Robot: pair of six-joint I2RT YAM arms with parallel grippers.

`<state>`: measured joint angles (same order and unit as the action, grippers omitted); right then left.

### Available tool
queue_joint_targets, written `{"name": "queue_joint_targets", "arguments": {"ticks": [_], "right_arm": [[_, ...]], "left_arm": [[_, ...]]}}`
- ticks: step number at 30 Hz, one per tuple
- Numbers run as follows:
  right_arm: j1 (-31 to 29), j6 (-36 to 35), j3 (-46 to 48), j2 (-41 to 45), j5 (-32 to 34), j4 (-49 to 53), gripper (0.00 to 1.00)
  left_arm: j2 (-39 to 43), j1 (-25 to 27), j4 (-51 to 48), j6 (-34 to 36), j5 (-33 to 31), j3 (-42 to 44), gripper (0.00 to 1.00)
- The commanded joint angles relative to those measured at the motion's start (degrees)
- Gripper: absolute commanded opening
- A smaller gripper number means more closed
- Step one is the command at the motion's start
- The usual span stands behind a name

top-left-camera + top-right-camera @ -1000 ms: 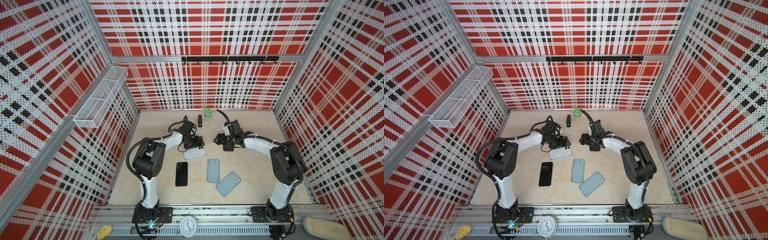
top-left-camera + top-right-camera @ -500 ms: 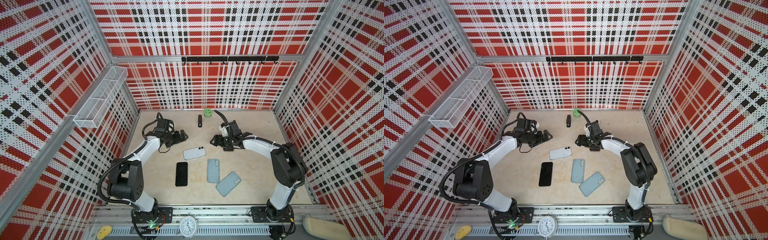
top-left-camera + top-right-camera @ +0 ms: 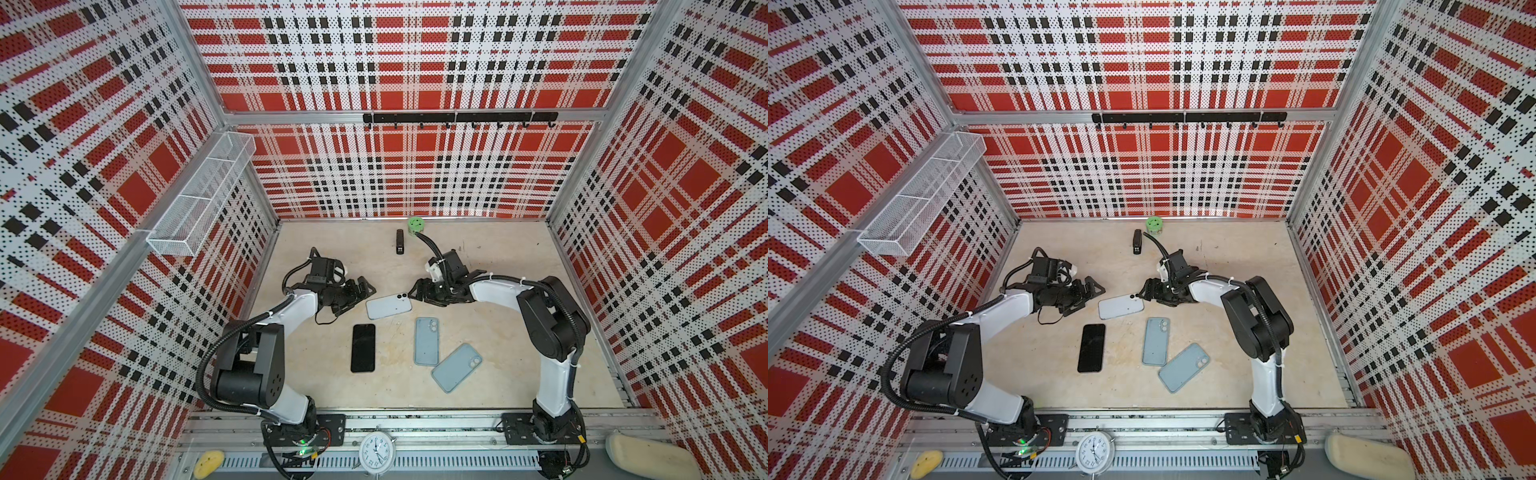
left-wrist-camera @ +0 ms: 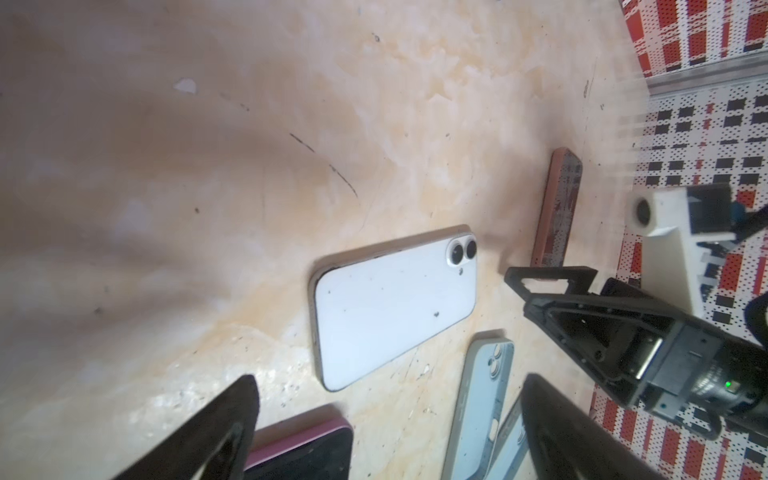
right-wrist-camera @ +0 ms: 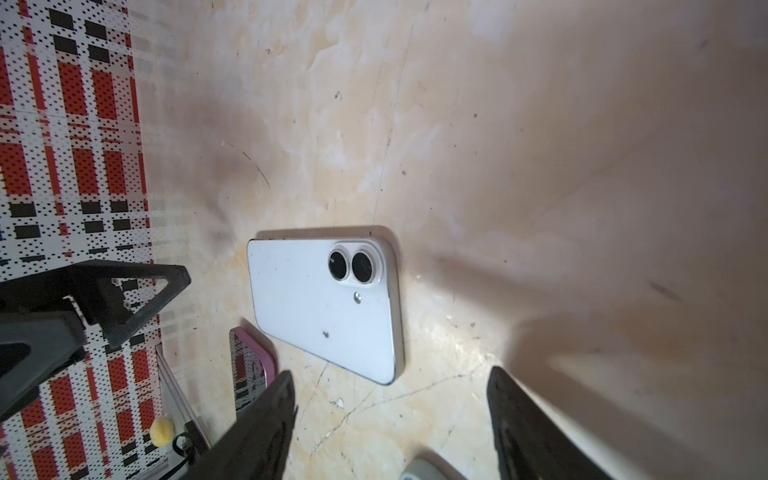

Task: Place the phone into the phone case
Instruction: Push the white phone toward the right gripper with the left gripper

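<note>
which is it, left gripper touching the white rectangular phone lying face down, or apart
Apart. Left wrist view shows bare table between the left gripper and the white phone.

arms (image 3: 297,309): white links, black joints | cables (image 3: 200,374): black, ribbed | fingers (image 5: 536,428): black, triangular

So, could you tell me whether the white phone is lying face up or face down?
Face down: the white phone lies flat on the table, its plain back and twin camera lenses facing up.
</note>
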<state>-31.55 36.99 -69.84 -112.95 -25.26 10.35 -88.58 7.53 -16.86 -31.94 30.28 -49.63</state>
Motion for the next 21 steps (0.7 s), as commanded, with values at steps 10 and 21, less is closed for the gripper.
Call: {"name": "queue_joint_targets", "arguments": {"ticks": [10, 21], "right_arm": [[-0.5, 2.6, -2.2, -3.2, -3.4, -5.2, 0.75], [-0.8, 4.2, -1.3, -4.1, -5.1, -7.7, 0.75]], "left_arm": [[-4.1, 2.3, 4.1, -3.1, 1.2, 1.1, 1.0], [-6.5, 4.7, 2.8, -3.1, 3.1, 1.3, 1.0]]}}
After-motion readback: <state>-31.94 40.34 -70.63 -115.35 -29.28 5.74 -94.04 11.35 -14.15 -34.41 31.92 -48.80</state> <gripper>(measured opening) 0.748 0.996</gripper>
